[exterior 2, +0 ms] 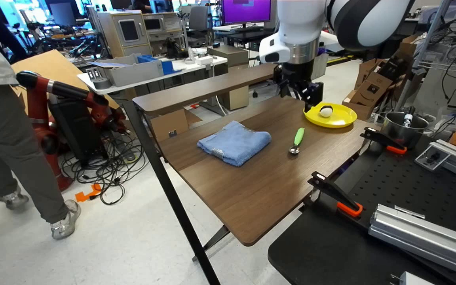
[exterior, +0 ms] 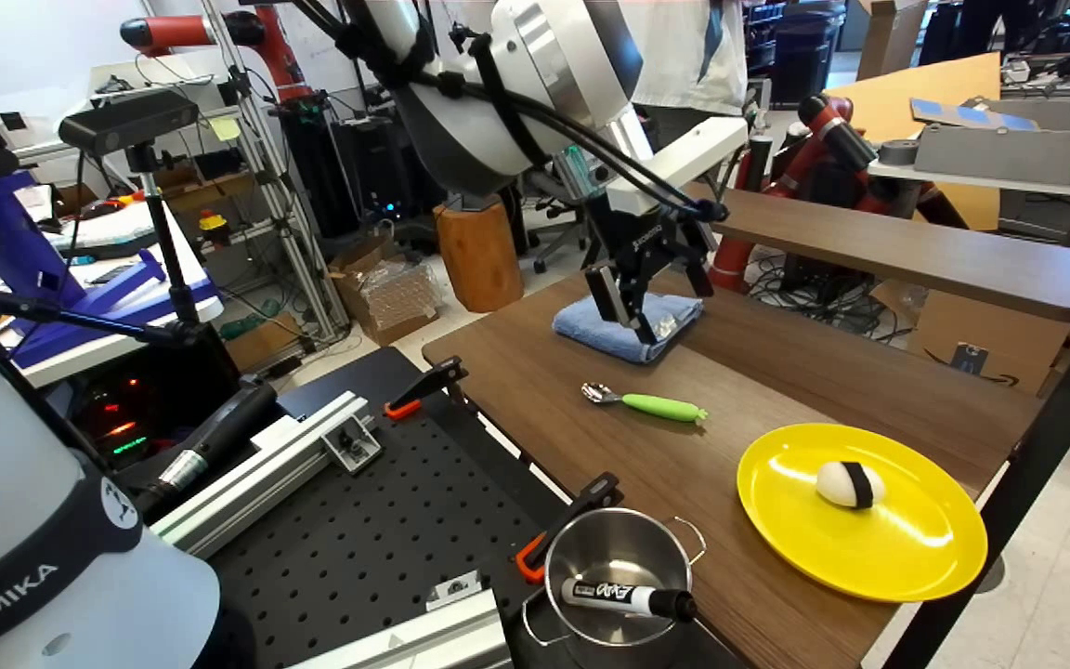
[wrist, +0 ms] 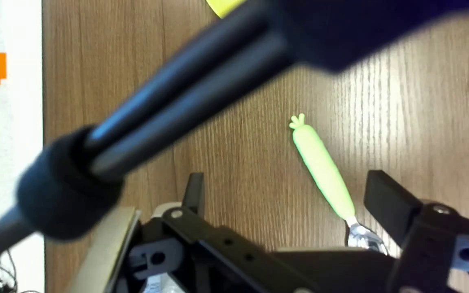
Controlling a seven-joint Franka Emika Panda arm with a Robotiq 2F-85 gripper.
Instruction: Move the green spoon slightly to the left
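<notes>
The green spoon [exterior: 660, 407] lies flat on the brown wooden table. It has a lime-green handle and a short metal bowl. It also shows in an exterior view [exterior 2: 299, 137], between the blue cloth and the yellow plate. In the wrist view the spoon [wrist: 326, 173] lies slanted below the jaws, closer to the right finger, with part of its bowl hidden behind the gripper. My gripper [wrist: 285, 189] is open and empty, its fingers wide apart. In both exterior views the gripper [exterior: 654, 307] [exterior 2: 297, 99] hangs above the table, apart from the spoon.
A folded blue cloth [exterior 2: 234, 142] lies beside the spoon. A yellow plate [exterior: 776, 544] holds a white egg-like piece with a black band [exterior: 851, 485]. A metal pot [exterior: 565, 548] holds a marker [exterior: 623, 596]. Clamps [exterior: 577, 520] grip the table edge. A raised shelf [exterior: 906, 240] runs along the far side.
</notes>
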